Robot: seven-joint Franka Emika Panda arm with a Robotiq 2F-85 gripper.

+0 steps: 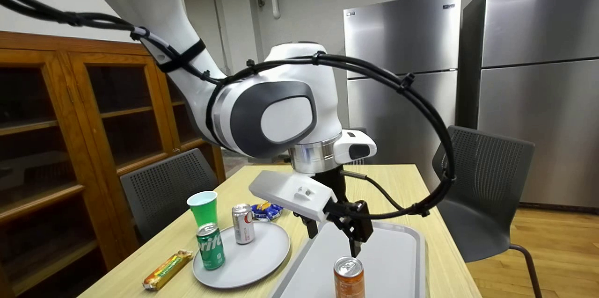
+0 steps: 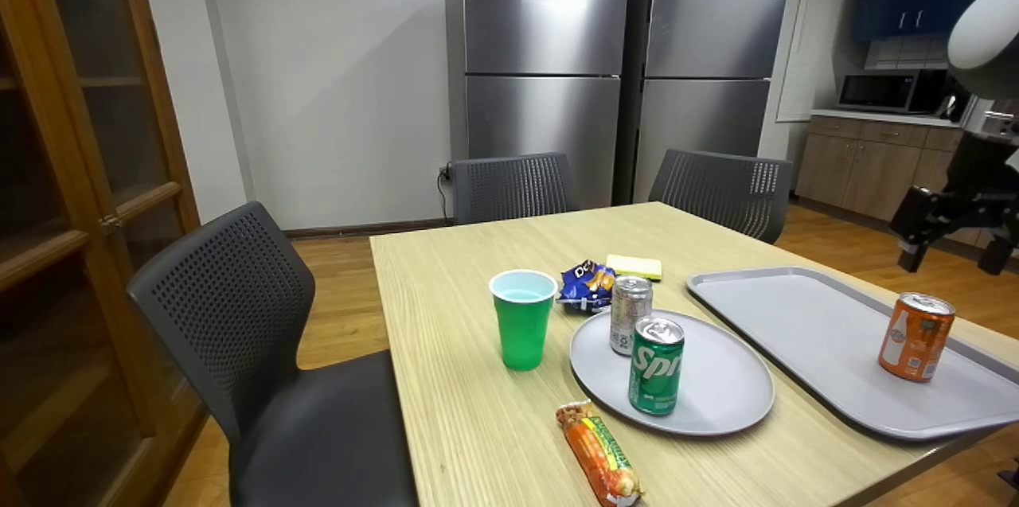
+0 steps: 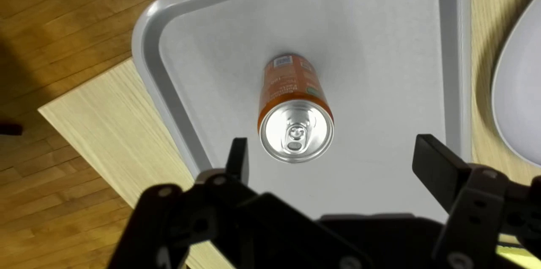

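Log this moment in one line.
gripper: open, empty; nearest: orange can, upright on gray tray; on round plate: green can, silver can

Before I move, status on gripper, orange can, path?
Gripper open, empty, above tray. Orange can upright on tray. Nothing visible between gripper and can.

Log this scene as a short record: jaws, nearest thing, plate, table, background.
Jaws: open, holding nothing
Nearest thing: orange can, upright on the tray, apart from the jaws
On the plate: green can and silver can, both upright
Also on the table: cup, upright; wrapped bar, lying beside the plate; blue packet; sponge
Background: chairs, fridges, wooden cabinet
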